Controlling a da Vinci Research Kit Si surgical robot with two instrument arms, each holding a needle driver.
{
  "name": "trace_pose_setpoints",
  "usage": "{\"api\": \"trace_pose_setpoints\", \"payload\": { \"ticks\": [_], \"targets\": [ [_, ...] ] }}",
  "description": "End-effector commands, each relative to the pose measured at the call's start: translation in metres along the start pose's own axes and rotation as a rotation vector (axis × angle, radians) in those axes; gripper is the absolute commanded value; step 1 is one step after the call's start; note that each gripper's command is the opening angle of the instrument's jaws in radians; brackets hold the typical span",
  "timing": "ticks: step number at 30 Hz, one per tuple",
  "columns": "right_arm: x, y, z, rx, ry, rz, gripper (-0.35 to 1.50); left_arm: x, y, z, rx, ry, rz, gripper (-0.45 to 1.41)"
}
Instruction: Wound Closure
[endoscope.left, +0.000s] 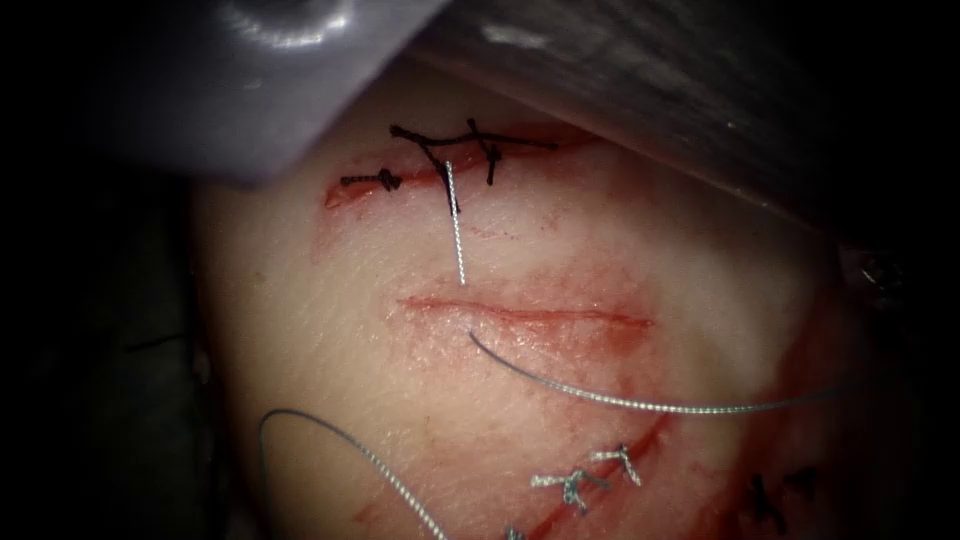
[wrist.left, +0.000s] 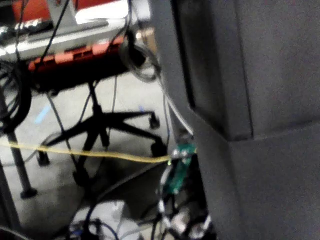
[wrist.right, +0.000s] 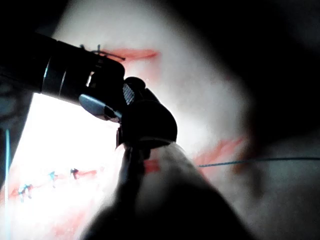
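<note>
Above, right gripper (wrist.right: 131, 165) blurred over tissue (endoscope.left: 330, 330), thread (endoscope.left: 640, 403) nearby.

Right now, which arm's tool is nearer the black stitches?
Right. The right tool sits over the tissue beside the black stitches; the left wrist view looks at a chair and yellow cable, so that tool seems far off.

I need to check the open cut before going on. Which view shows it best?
The endoscope view: the open cut runs across mid-tissue unobstructed, with thread curving just below it. In the right wrist view the tool hides part of the red marks.
</note>
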Motion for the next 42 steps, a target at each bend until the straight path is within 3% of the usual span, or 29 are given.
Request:
{"api": "trace_pose_setpoints", "payload": {
  "ticks": [1, 3, 5, 7, 9, 21, 28, 29, 32, 37, 39, 42],
  "targets": [
    [-0.0002, 0.0, 0.0009, 0.003, 0.0, -0.001, 1.18, 0.0007, -0.0005, 0.0006, 0.001, -0.001, 0.003, 0.74],
    [-0.0002, 0.0, 0.0009, 0.003, 0.0, -0.001, 1.18, 0.001, -0.0006, 0.0013, -0.01, 0.001, 0.011, 0.68],
    [-0.0002, 0.0, 0.0009, 0.003, 0.0, -0.001, 1.18, 0.0014, -0.0007, 0.0019, -0.033, 0.005, 0.024, 0.49],
    [-0.0002, 0.0, 0.0009, 0.003, 0.0, 0.005, 1.18, 0.0016, -0.0007, 0.002, -0.045, -0.001, 0.028, -0.05],
    [-0.0002, 0.0, 0.0009, 0.003, 0.0, 0.005, 1.18, 0.0017, -0.0006, 0.002, -0.047, -0.008, 0.026, -0.45],
    [-0.0004, -0.0001, 0.0009, 0.004, -0.001, 0.004, 1.18, 0.0023, 0.0001, -0.0006, -0.053, 0.031, 0.038, -0.45],
    [0.0001, -0.0013, 0.0012, -0.001, 0.003, 0.016, 1.31, -0.0002, 0.0014, -0.0065, -0.023, 0.184, 0.063, -0.45],
    [0.0007, -0.0022, 0.0016, -0.008, 0.003, 0.026, 1.31, -0.0022, 0.0017, -0.0088, 0.005, 0.254, 0.06, -0.45],
    [0.0012, -0.0036, 0.0021, -0.001, 0.013, 0.041, 1.31, -0.0046, 0.002, -0.0111, 0.043, 0.324, 0.045, -0.45],
    [0.0011, -0.0074, 0.0029, 0.143, 0.034, 0.07, 1.25, -0.0109, 0.0029, -0.0171, 0.11, 0.484, -0.023, -0.45],
    [0.0009, -0.0088, 0.0033, 0.205, 0.023, 0.082, 1.01, -0.0145, 0.0034, -0.0195, 0.147, 0.545, 0.003, -0.45],
    [0.0008, -0.0098, 0.0038, 0.251, 0.017, 0.089, 0.88, -0.0199, 0.0041, -0.022, 0.186, 0.589, 0.047, -0.45]
  ]
}}
